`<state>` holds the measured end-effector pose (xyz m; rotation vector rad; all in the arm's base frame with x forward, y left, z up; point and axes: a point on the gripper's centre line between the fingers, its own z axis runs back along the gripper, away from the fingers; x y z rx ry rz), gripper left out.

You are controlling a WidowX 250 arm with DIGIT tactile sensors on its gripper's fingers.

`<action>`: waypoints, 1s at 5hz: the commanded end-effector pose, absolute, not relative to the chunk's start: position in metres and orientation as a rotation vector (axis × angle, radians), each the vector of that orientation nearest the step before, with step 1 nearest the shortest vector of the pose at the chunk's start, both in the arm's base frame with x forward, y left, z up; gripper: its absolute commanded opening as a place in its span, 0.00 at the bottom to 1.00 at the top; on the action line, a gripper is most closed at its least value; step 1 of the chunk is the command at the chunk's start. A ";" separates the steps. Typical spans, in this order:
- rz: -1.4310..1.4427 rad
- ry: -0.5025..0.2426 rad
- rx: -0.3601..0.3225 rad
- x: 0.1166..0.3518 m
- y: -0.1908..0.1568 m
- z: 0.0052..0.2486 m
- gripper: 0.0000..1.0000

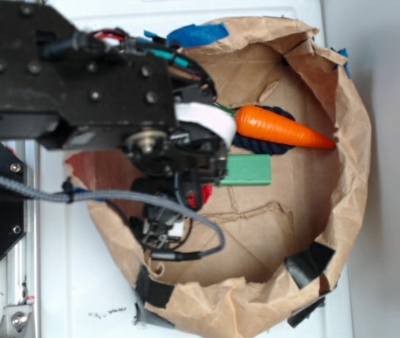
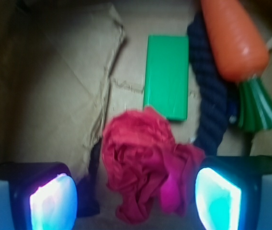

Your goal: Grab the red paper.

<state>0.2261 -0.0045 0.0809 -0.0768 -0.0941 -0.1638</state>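
The red paper [image 2: 143, 163] is a crumpled wad lying on the brown paper floor, between my two glowing fingers in the wrist view. My gripper [image 2: 136, 199] is open, with the wad nearer the right finger [image 2: 218, 196] and a gap to the left finger [image 2: 53, 201]. From outside, only a sliver of the red paper [image 1: 198, 196] shows under the arm, and the gripper [image 1: 186, 201] is mostly hidden by its own black body.
A green block [image 1: 246, 170] lies just beyond the wad. An orange toy carrot [image 1: 281, 128] rests on a dark blue rope [image 1: 256, 143]. All sit inside a brown paper bag [image 1: 348, 141] with raised, taped walls.
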 end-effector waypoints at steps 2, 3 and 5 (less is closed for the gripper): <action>-0.186 -0.151 -0.019 0.214 -0.015 0.064 1.00; -0.143 -0.149 -0.027 0.215 -0.010 0.063 1.00; -0.110 -0.118 -0.042 0.217 -0.009 0.060 1.00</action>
